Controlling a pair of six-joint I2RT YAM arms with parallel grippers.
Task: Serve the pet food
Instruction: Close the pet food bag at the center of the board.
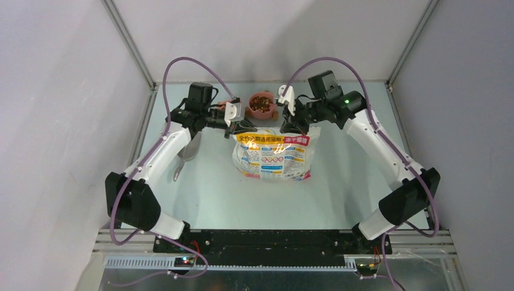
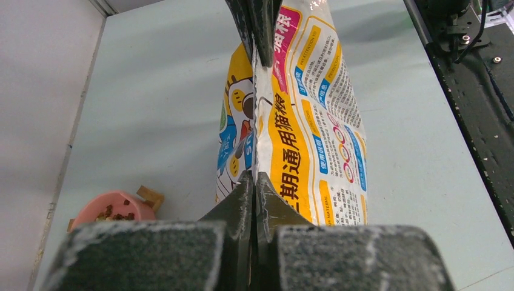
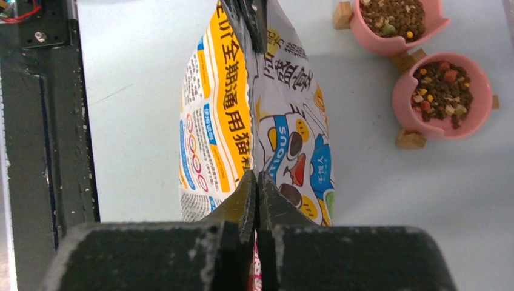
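Serving stage, both arms at the bag (image 1: 276, 156) on the desk (image 1: 206, 194). The left end effector (image 2: 254, 180) and the right end effector (image 3: 258, 176) are each clamped shut on opposite ends of the bag's top seam. The seam's long axis runs left to right between them. Pet food (image 3: 441, 91) fills two pink bowls (image 3: 482, 121) just beyond the bag, on its far side from the arm bases. One bowl lies about midway between the end effectors, the other nearer the left. Any further pour would likely go away from the bases.
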